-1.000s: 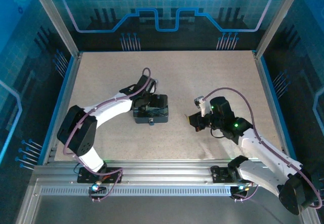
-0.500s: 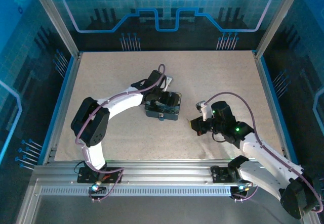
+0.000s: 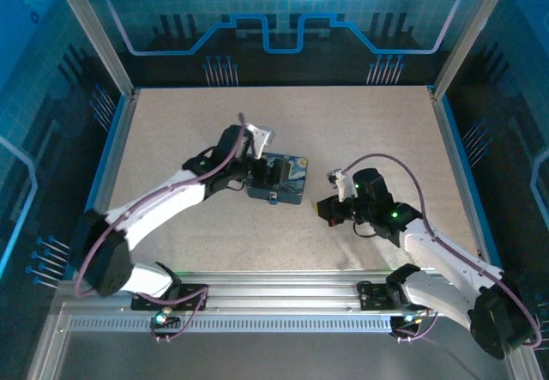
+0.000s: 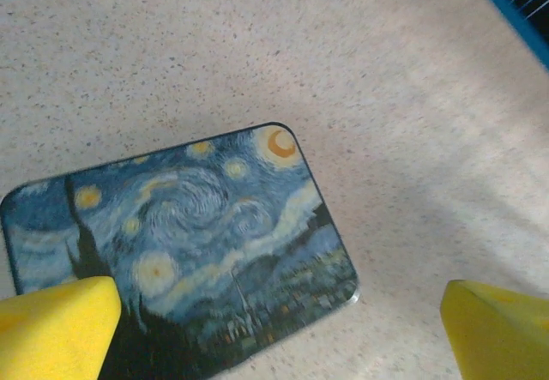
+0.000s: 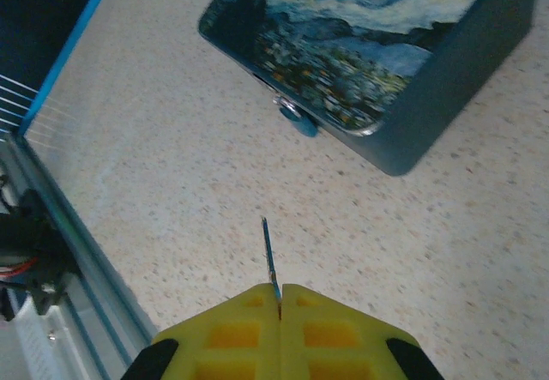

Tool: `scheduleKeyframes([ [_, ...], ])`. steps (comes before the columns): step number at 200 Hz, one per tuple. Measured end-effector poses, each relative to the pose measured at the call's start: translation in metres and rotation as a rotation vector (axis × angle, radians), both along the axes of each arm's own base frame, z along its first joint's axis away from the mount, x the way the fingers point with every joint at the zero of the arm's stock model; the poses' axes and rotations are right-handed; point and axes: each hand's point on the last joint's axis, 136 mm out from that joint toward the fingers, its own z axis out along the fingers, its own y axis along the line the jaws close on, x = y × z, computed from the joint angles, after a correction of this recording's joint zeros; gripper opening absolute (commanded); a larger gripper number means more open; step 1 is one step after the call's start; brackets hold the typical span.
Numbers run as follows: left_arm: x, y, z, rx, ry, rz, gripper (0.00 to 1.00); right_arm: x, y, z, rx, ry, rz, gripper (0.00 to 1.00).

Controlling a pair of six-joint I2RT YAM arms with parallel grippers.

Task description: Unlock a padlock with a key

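- Table (image 3: 171, 123): speckled beige top, blue rim on both sides.
- Box (image 3: 287, 174): rectangular, lid printed with a blue-and-yellow starry night, lying flat near the middle of the table, slightly skewed.
- Padlock (image 5: 299, 123): tiny, bluish, with a small silvery part, sitting on the box's side wall just under the lid edge. In the top view the padlock (image 3: 271, 198) is on the side that faces the arm bases.
- Left gripper (image 4: 274, 333): released, its 2 yellow fingers (image 4: 53, 328) spread wide above the box lid (image 4: 197, 234). Nothing between them. Neither finger touches the lid.
- Right gripper (image 5: 280, 301): clenched on the key (image 5: 269, 251), a thin blade seen edge-on, sticking out from between the pads.
- Key tip points roughly toward the padlock but is clearly apart from it, with bare table between.
- From above, the right gripper (image 3: 326, 210) sits to the right of the box, near it, not touching.
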Motion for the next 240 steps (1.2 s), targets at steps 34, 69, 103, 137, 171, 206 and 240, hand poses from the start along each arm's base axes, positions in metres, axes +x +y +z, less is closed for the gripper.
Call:
scheduleKeyframes([
  [34,-0.042,0.023,-0.03,-0.075,0.071,0.049,0.93,0.015,0.018,-0.003,0.089,0.044,0.016,0.0],
  [69,-0.08,0.042,-0.085,-0.11,0.203,0.098,0.93,0.041,0.031,-0.006,0.152,0.081,0.004,0.0],
  [103,-0.089,0.045,-0.105,-0.149,0.237,0.125,0.93,0.076,0.042,-0.003,0.204,0.077,-0.019,0.0],
  [137,-0.081,0.039,-0.103,-0.191,0.227,0.131,0.93,0.103,0.048,-0.007,0.215,0.082,-0.042,0.0],
  [171,-0.077,0.035,-0.109,-0.216,0.23,0.14,0.93,0.123,0.048,-0.015,0.205,0.093,-0.065,0.0],
  [206,-0.074,0.032,-0.117,-0.225,0.247,0.151,0.92,0.128,0.048,-0.029,0.186,0.124,-0.074,0.0],
  [240,-0.071,0.03,-0.12,-0.23,0.244,0.153,0.87,0.128,0.049,-0.038,0.18,0.142,-0.074,0.0],
])
